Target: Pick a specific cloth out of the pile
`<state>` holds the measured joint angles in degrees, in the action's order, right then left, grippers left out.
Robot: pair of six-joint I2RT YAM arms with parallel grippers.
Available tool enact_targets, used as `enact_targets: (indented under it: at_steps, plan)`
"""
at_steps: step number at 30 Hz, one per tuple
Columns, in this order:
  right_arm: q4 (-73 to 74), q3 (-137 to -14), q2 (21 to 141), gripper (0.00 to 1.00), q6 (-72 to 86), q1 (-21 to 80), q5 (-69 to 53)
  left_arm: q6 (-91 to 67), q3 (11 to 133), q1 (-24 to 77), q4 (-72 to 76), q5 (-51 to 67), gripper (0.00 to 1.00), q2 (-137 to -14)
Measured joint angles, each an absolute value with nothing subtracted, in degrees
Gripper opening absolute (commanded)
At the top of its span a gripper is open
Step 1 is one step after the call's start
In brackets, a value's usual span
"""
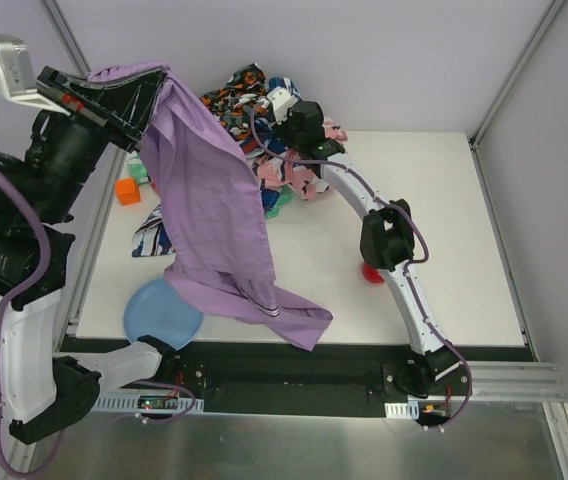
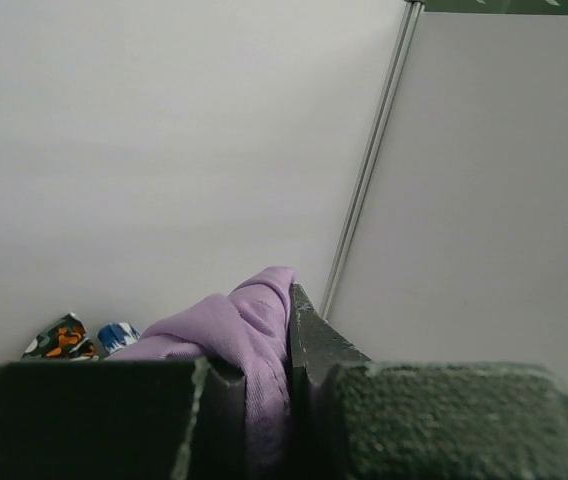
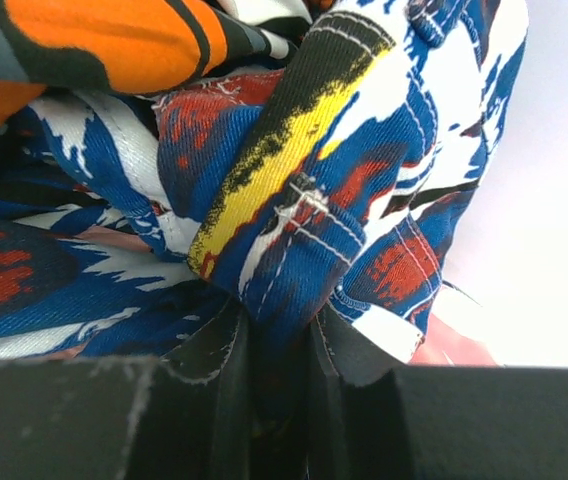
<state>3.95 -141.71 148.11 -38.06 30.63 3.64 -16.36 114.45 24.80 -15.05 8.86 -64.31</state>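
1 view, overhead, shows the cloth (image 1: 214, 215) trailing onto the table (image 1: 444, 230).

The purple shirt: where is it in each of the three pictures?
Top external: the purple shirt hangs centre-left from the left end effector.
Left wrist: the shirt, bottom centre, between the fingers.
Right wrist: not in it.
Shared landmark: orange-black camouflage cloth in the pile.

No readable text, labels, brands, numbers or signs in any view
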Motion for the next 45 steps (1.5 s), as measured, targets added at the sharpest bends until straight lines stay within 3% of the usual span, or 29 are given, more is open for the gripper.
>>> enact_targets:
  at_steps: [6, 19, 32, 42, 45]
  plan:
    - [3.53, -140.46, 148.09, 0.01, -37.5, 30.52, 3.73, -15.81, 115.09, 24.8, -16.53, 9.02, 0.0, -64.45]
    - [3.81, -137.97, 146.85, 0.02, -35.7, 29.85, 3.62, -18.85, 118.08, 24.8, -20.03, 14.2, 0.0, -81.87]
    - [4.86, -130.06, 142.06, 0.19, -29.67, 28.69, 2.57, -21.65, 94.83, 29.36, -18.24, 18.9, 0.0, -72.75]
    - [12.78, -126.54, 137.25, 0.6, -25.8, 27.55, 0.64, -19.55, 80.23, 46.04, -17.72, 19.11, 0.0, -65.25]
    - [15.81, -123.04, 133.78, 0.83, -24.84, 26.61, -2.48, -18.39, 79.94, 50.37, -18.13, 19.22, 0.0, -66.35]
